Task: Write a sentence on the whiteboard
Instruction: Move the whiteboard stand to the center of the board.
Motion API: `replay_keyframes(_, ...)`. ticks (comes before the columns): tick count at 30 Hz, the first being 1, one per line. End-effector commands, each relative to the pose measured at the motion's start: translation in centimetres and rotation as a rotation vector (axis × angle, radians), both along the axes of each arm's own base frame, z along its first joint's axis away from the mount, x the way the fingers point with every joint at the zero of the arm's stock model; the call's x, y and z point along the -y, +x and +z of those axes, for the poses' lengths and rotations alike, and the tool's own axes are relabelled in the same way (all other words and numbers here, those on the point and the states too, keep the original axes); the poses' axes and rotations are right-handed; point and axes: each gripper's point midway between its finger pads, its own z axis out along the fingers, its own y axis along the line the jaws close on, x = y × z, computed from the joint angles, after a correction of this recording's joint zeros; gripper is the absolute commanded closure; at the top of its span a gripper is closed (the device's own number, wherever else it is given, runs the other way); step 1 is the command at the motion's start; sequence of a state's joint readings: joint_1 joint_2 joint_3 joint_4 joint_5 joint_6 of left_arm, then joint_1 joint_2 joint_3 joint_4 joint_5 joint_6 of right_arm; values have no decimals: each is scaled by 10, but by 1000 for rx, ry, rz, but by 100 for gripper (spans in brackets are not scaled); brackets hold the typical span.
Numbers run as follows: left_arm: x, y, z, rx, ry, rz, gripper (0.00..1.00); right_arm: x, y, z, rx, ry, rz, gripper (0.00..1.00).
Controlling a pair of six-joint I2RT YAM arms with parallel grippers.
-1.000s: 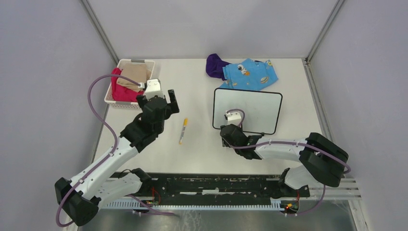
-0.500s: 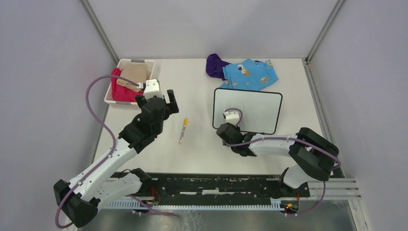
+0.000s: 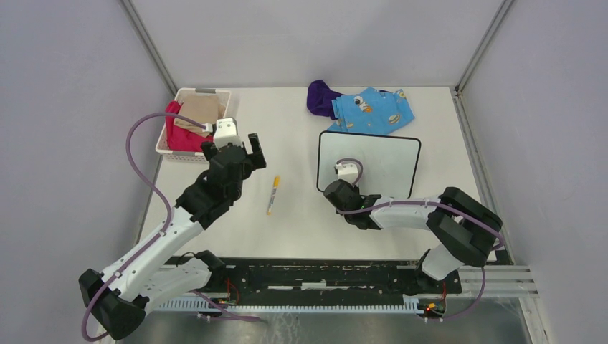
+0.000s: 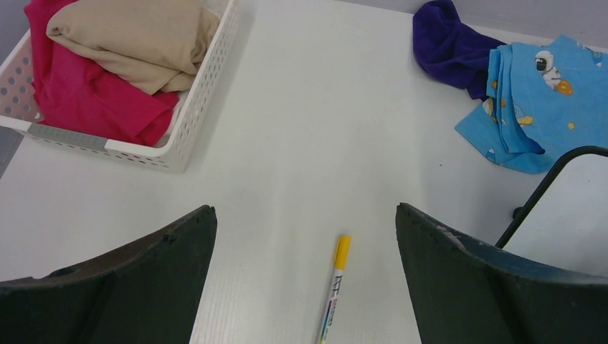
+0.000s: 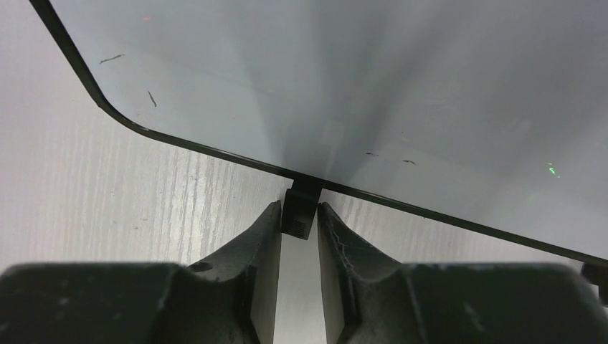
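**Right gripper pinches the whiteboard's foot; left gripper spread above the marker**

The whiteboard [image 3: 380, 161] lies flat on the right half of the table [image 4: 323, 107], directly ahead of the right arm. In the right wrist view its near black edge runs slantwise across the frame, with one rounded corner at the upper left. A small black foot [image 5: 300, 209] juts from that edge toward the camera. The right gripper [image 5: 297, 212] sits low over the table with the foot between its fingertips. Both fingers [image 5: 262, 240] look pressed against the foot's sides, so the tool is pinched on that foot and the board stretches away just beyond it. The board's white face carries only a few small dark specks near this edge.

The left gripper [image 4: 305, 208] hangs above the left part of the table with its two fingers spread wide. A yellow-capped marker [image 4: 335, 287] lies on the table below the gap between them, slightly to the right of centre and touched by neither finger. The marker is well apart from the whiteboard's left edge.

At the far left stands a white basket [image 4: 201, 100] holding a red cloth [image 4: 93, 100] and a beige cloth [image 4: 136, 36]. Beyond the whiteboard's far edge lie a blue patterned cloth [image 4: 545, 100] and a purple cloth [image 4: 448, 43], touching each other
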State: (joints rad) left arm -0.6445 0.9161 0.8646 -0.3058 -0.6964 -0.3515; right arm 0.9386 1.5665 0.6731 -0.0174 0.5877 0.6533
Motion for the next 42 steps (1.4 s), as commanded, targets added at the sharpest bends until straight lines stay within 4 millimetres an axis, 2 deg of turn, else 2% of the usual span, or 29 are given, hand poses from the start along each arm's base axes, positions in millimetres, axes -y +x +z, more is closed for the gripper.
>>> replay_keyframes(1,1,1,16,50,-58,4,0,-6,5,11,36,24,-9,72)
replay_keyframes(10,3,1,14,43,-58,-4,0,-20,-12,8,24,50,16,80)
replay_keyframes(19,4,1,15,44,-62,-8,0,-41,-22,15,18,109,14,80)
replay_keyframes(29,4,1,15,45,-65,-9,0,-79,-27,20,8,147,40,80)
replay_keyframes(34,4,1,15,46,-66,-9,0,-84,-29,15,-2,133,51,79)
replay_keyframes(37,4,0,14,44,-65,-11,0,-84,-33,12,-14,123,57,72)
replay_keyframes(42,7,1,13,37,-63,-27,0,-84,-39,11,-20,113,78,48)
